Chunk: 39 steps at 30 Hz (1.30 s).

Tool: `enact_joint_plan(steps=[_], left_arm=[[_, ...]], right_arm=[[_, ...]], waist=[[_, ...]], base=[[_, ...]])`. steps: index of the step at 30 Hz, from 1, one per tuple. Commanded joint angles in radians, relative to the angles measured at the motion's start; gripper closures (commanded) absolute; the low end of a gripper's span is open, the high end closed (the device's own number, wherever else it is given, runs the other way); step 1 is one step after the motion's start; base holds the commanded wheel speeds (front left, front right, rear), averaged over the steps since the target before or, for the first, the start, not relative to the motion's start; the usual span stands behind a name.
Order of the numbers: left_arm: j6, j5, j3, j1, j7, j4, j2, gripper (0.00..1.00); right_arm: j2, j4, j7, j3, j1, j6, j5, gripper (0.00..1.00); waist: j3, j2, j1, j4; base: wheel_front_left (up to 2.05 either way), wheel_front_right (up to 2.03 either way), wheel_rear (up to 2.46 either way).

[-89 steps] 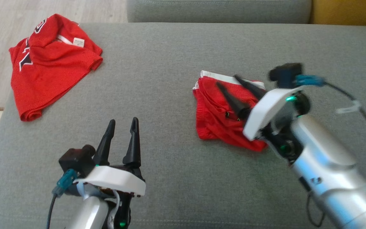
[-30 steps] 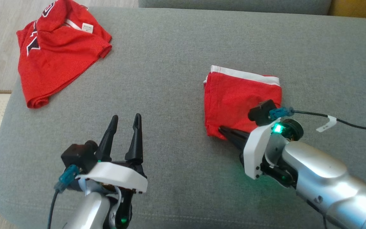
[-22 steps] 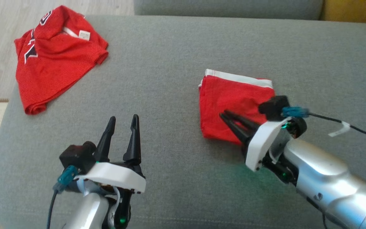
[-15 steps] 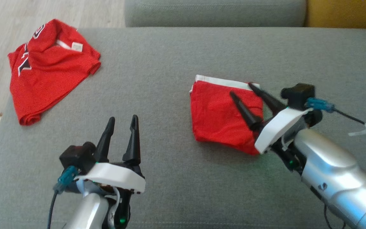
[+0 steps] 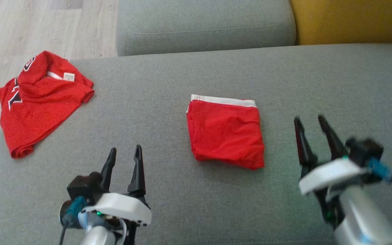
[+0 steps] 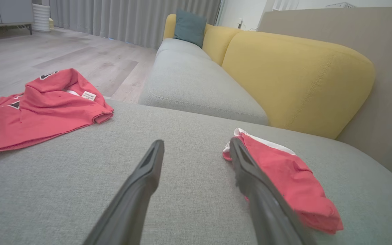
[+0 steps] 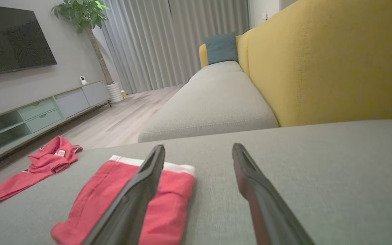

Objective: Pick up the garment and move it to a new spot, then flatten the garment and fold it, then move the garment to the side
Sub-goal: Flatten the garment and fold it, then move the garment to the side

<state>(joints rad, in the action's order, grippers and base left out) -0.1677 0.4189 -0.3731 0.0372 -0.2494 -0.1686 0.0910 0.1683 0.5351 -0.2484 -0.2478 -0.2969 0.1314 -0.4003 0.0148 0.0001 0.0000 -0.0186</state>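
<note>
The garment (image 5: 225, 133) is a red piece with a white band along its far edge, folded into a neat square in the middle of the grey cushion (image 5: 196, 81). It also shows in the left wrist view as the garment (image 6: 284, 177) and in the right wrist view as the garment (image 7: 114, 200). My right gripper (image 5: 310, 121) hangs open to the right of it, apart from the cloth, nothing between its fingers. My left gripper (image 5: 124, 154) stands open at the lower left, empty, well short of the garment.
A second red shirt (image 5: 36, 105) with a white label lies crumpled at the cushion's far left edge. Behind stand another grey seat (image 5: 202, 27) and a yellow backrest (image 5: 349, 20). Wooden floor (image 5: 29, 27) lies beyond the left edge.
My right gripper stayed open and drew back from over the garment to the right. The folded garment stays flat. The head camera has tilted, shifting the whole picture.
</note>
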Motion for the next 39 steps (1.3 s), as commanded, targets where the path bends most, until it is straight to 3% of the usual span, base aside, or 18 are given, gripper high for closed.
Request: enact_joint_plan(steps=[1, 6, 11, 39], left_arm=[[-0.005, -0.023, 0.047, 0.022, -0.012, 0.028, 0.002, 0.00], [-0.011, -0.071, 0.076, -0.020, -0.012, 0.030, 0.005, 0.00], [-0.012, -0.100, 0.098, -0.046, -0.012, 0.034, -0.002, 0.00], [0.028, -0.139, 0.129, -0.053, -0.012, 0.016, -0.032, 0.00]], right_arm=[[-0.037, -0.070, -0.013, 0.027, 0.023, -0.001, 0.062, 0.00], [-0.101, -0.197, -0.004, 0.142, 0.146, -0.001, 0.190, 0.00], [-0.116, -0.285, 0.032, 0.175, 0.206, -0.001, 0.242, 0.00], [-0.118, -0.348, 0.077, 0.170, 0.243, -0.001, 0.206, 0.00]], waist=[[0.005, -0.0001, 0.0000, -0.002], [0.007, -0.0001, 0.0000, -0.006], [0.005, -0.0001, 0.0000, -0.003], [-0.001, -0.0001, 0.0000, 0.012]], base=[[0.00, 0.00, 0.00], [0.00, 0.00, 0.00], [0.00, 0.00, 0.00], [0.00, 0.00, 0.00]])
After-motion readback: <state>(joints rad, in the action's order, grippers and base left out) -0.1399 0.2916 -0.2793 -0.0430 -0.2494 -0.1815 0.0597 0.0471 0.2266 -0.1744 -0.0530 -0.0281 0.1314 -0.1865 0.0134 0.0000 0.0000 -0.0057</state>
